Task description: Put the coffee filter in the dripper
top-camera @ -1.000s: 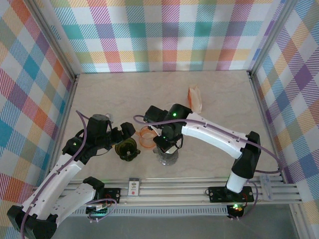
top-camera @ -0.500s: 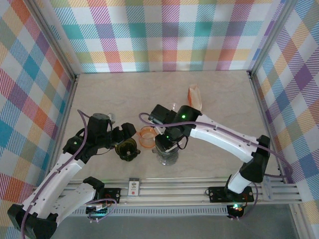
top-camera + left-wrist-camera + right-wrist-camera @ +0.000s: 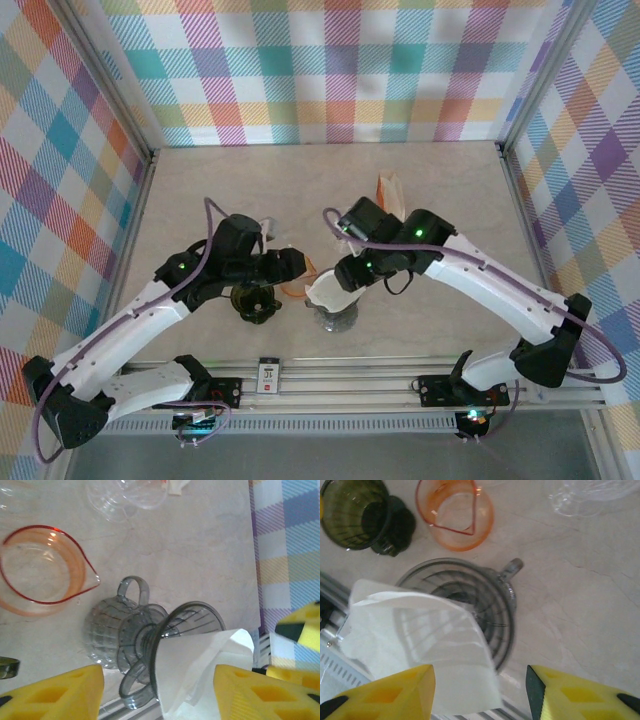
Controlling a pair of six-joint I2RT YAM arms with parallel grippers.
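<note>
While from above the coffee filter (image 3: 328, 290) sits askew on the dripper (image 3: 337, 318), left wrist shows the left gripper (image 3: 159, 680) half-open astride this flimsy paper, right wrist the right gripper (image 3: 479, 680) half-open astride it too, so it looks best pinched lightly at its rim.

Soft, even overhead light is washing the pale counter (image 3: 450, 200), leaving only faint shadows under the arms. Close up, glints are catching the orange cup (image 3: 455, 512) and the clear dripper (image 3: 490, 595), whose ribs are shading the white paper filter (image 3: 420, 645). The yellow fingers (image 3: 385, 692) of the right claw (image 3: 479, 680) are looking soft.
</note>
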